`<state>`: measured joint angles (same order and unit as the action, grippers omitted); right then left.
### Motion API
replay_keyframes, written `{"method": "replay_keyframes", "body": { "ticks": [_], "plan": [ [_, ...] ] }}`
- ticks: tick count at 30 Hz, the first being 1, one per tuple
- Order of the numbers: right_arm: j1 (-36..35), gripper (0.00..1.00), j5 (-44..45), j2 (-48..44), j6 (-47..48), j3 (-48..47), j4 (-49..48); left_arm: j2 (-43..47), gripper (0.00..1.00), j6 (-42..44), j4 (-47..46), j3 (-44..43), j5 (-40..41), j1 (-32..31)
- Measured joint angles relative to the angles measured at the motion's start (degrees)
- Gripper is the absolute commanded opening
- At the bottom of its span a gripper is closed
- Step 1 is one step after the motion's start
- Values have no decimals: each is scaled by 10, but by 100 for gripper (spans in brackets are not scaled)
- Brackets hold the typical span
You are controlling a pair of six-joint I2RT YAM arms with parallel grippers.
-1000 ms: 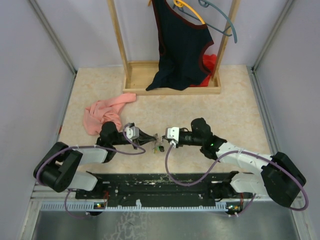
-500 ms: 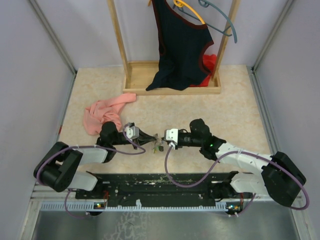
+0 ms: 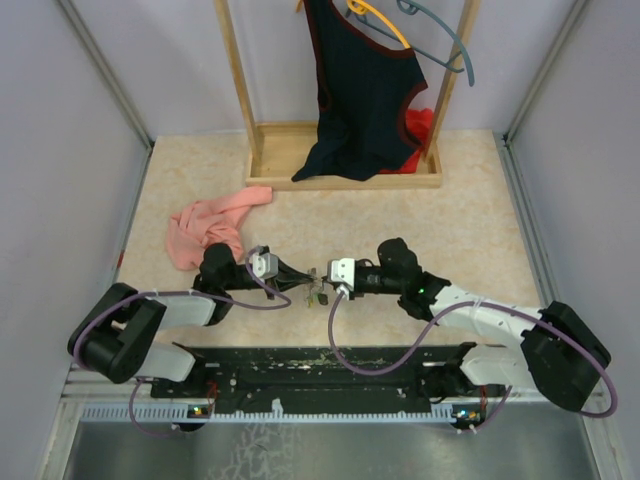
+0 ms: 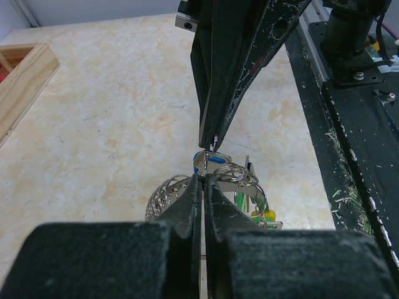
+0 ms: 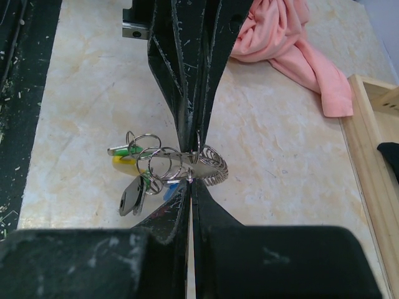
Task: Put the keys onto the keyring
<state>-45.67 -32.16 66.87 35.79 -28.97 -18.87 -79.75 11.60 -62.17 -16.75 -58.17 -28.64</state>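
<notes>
The keyring, a grey metal strip with a wire coil, hangs between both grippers well above the table. It also shows in the left wrist view and the top view. Several split rings on it carry keys with green, black and blue heads, beside a yellow piece. My left gripper is shut on the keyring's strip. My right gripper is shut on a small ring next to the blue key, tip to tip with the left.
A pink cloth lies on the table behind the left arm. A wooden rack with a dark garment and hangers stands at the back. The black base rail runs along the near edge.
The right arm has crept slightly left toward the left gripper. The bunch stays pinched between both grippers.
</notes>
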Motion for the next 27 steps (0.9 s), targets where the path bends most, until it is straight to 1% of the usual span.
{"method": "replay_keyframes", "body": {
  "ticks": [27],
  "plan": [
    [-1,0,4,4,-15,-1,-13,-1,1,0,0,0,-5,-1]
  ]
}}
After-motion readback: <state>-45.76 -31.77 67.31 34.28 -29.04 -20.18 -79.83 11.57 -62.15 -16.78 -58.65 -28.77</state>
